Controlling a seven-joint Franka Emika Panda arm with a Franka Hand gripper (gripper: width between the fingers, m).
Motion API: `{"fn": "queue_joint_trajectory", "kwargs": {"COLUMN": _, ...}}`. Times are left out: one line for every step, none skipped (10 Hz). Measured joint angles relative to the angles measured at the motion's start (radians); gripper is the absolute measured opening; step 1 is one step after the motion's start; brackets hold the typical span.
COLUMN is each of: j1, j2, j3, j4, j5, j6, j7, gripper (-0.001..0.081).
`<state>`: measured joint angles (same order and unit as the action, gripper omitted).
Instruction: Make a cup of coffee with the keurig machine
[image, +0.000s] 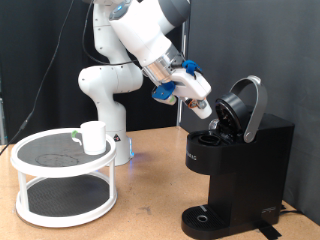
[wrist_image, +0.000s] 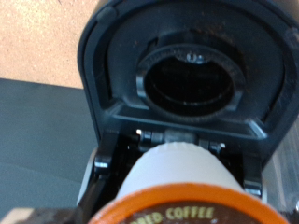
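Observation:
The keurig machine (image: 240, 150) stands at the exterior view's right with its rounded lid (image: 245, 105) swung open. My gripper (image: 212, 118) is still above the open pod holder under the lid. In the wrist view a coffee pod (wrist_image: 177, 182), white with an orange rim, sits between my fingers. It points into the machine's round pod chamber (wrist_image: 192, 79) just beyond it. The cup (image: 93, 137), a plain white mug, stands on the top shelf of a round rack at the exterior view's left, far from the gripper.
The white two-tier round rack (image: 62, 180) with dark mesh shelves takes up the table's left in the exterior view. The machine's drip tray (image: 205, 217) holds nothing. The robot base (image: 105, 110) stands behind the rack. A black curtain hangs at the back.

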<state>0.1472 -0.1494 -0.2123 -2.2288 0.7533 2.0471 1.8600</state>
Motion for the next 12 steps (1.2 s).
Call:
{"fn": "queue_joint_trajectory", "kwargs": {"j1": 0.0, "j2": 0.005, "j3": 0.007, "j4": -0.009, "j5": 0.0, "j6": 0.021, "j7": -0.008, "gripper": 0.0388}}
{"fn": "queue_joint_trajectory", "kwargs": {"j1": 0.0, "j2": 0.012, "j3": 0.015, "j4": -0.016, "j5": 0.0, "j6": 0.041, "j7": -0.018, "gripper": 0.0388}}
{"fn": "queue_joint_trajectory", "kwargs": {"j1": 0.0, "j2": 0.02, "j3": 0.023, "j4": -0.022, "j5": 0.0, "j6": 0.054, "j7": -0.021, "gripper": 0.0388}}
{"fn": "queue_joint_trajectory", "kwargs": {"j1": 0.001, "j2": 0.027, "j3": 0.031, "j4": -0.026, "j5": 0.0, "j6": 0.064, "j7": -0.022, "gripper": 0.0388}}
{"fn": "queue_joint_trajectory", "kwargs": {"j1": 0.001, "j2": 0.032, "j3": 0.04, "j4": -0.031, "j5": 0.0, "j6": 0.075, "j7": -0.023, "gripper": 0.0388}}
{"fn": "queue_joint_trajectory", "kwargs": {"j1": 0.001, "j2": 0.04, "j3": 0.05, "j4": -0.034, "j5": 0.001, "j6": 0.086, "j7": -0.023, "gripper": 0.0388}}
{"fn": "queue_joint_trajectory", "kwargs": {"j1": 0.001, "j2": 0.046, "j3": 0.059, "j4": -0.036, "j5": 0.002, "j6": 0.093, "j7": -0.023, "gripper": 0.0388}}
{"fn": "queue_joint_trajectory", "kwargs": {"j1": 0.001, "j2": 0.05, "j3": 0.066, "j4": -0.039, "j5": 0.002, "j6": 0.096, "j7": -0.023, "gripper": 0.0388}}
{"fn": "queue_joint_trajectory", "kwargs": {"j1": 0.001, "j2": 0.051, "j3": 0.07, "j4": -0.043, "j5": 0.002, "j6": 0.102, "j7": -0.023, "gripper": 0.0388}}
{"fn": "queue_joint_trajectory", "kwargs": {"j1": 0.001, "j2": 0.052, "j3": 0.071, "j4": -0.048, "j5": 0.002, "j6": 0.106, "j7": -0.023, "gripper": 0.0388}}
{"fn": "queue_joint_trajectory", "kwargs": {"j1": 0.001, "j2": 0.053, "j3": 0.071, "j4": -0.054, "j5": 0.002, "j6": 0.112, "j7": -0.023, "gripper": 0.0388}}
{"fn": "queue_joint_trajectory", "kwargs": {"j1": 0.001, "j2": 0.055, "j3": 0.071, "j4": -0.059, "j5": 0.002, "j6": 0.118, "j7": -0.023, "gripper": 0.0388}}
